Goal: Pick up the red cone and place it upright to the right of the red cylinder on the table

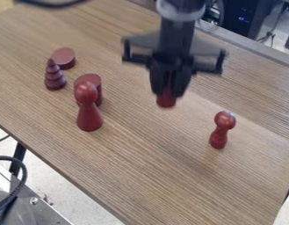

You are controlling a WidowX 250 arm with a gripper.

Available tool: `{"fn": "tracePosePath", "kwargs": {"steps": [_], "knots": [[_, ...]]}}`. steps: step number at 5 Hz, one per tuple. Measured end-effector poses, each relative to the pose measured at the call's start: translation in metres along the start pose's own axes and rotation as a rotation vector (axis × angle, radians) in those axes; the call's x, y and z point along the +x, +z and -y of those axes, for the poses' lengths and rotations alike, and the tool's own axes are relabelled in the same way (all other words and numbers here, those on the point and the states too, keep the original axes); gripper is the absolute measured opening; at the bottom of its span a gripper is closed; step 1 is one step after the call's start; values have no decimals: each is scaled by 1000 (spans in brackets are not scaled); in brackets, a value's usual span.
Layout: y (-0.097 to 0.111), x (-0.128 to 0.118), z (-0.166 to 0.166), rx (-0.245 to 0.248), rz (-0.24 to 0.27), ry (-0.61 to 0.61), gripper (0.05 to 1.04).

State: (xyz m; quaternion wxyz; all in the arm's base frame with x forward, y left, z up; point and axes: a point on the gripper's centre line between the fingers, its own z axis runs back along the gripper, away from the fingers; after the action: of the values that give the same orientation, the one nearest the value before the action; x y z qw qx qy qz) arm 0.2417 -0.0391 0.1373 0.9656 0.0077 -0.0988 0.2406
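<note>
Black cable [25, 175] curved over a metal plate [45, 212] at the corner nearest me, down beside the wooden tabletop [140, 176]. On the wood, a small round-headed figure [218, 132] stood upright, well to the right of the tall red figure [89, 117] and a little nearer to me. Between those two, right of the tall figure and slightly farther back, hung the claw [166, 94], clamped on a dark red piece [166, 102] whose rounded end poked out below. Whether that end touched the wood, I couldn't tell. Directly behind the tall figure was a red cylinder [95, 81], partly hidden by its head. Behind the tall figure and to its left, a ringed purple cone [55, 79] stood with its point upward, and just past that lay a low, round red disc [64, 57]. Farthest off, well behind and right of the tall figure, was a black case [233, 16] with small blue lights, beyond the tabletop's far edge.
</note>
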Motion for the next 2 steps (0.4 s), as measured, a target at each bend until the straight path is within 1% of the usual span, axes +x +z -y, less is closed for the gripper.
{"fn": "tracePosePath", "kwargs": {"steps": [1, 2], "knots": [[-1, 26, -7, -2, 9, -18, 200], [-21, 44, -15, -20, -42, 0, 200]]}}
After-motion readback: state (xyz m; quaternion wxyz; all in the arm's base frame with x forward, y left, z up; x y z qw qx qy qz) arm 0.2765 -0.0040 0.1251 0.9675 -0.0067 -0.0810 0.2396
